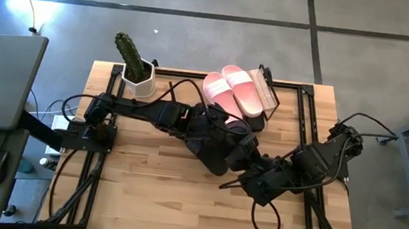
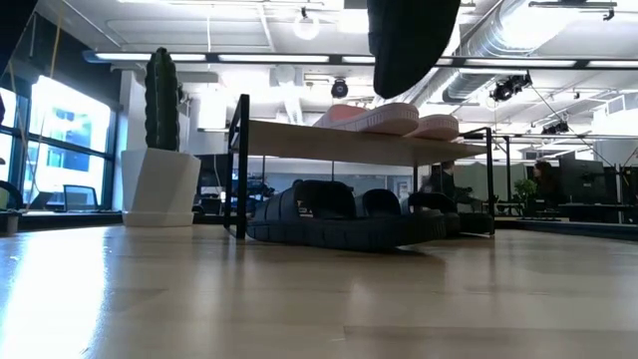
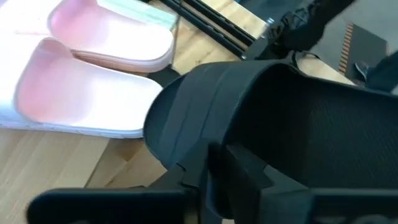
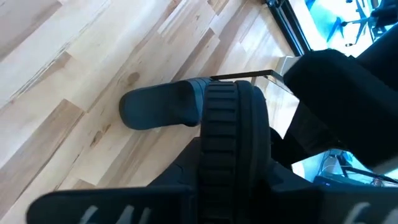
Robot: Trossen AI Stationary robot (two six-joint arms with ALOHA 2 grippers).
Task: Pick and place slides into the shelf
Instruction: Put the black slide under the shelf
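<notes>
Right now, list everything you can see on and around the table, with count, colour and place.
Pink slides: one pair, pale pink, on top of the shelf.
Black slides: at least three, black, on the table under and before the shelf.
Shelf: one, light wood top, black frame, far side of the table.
Cactus: one, green, white pot, far left corner.
Table: one, light wood.
Left gripper: on a black slide's strap.
Right gripper: on a black slide's strap.

Two dark jointed arms [image 1: 152, 113], looped black cables [image 1: 266, 218]
</notes>
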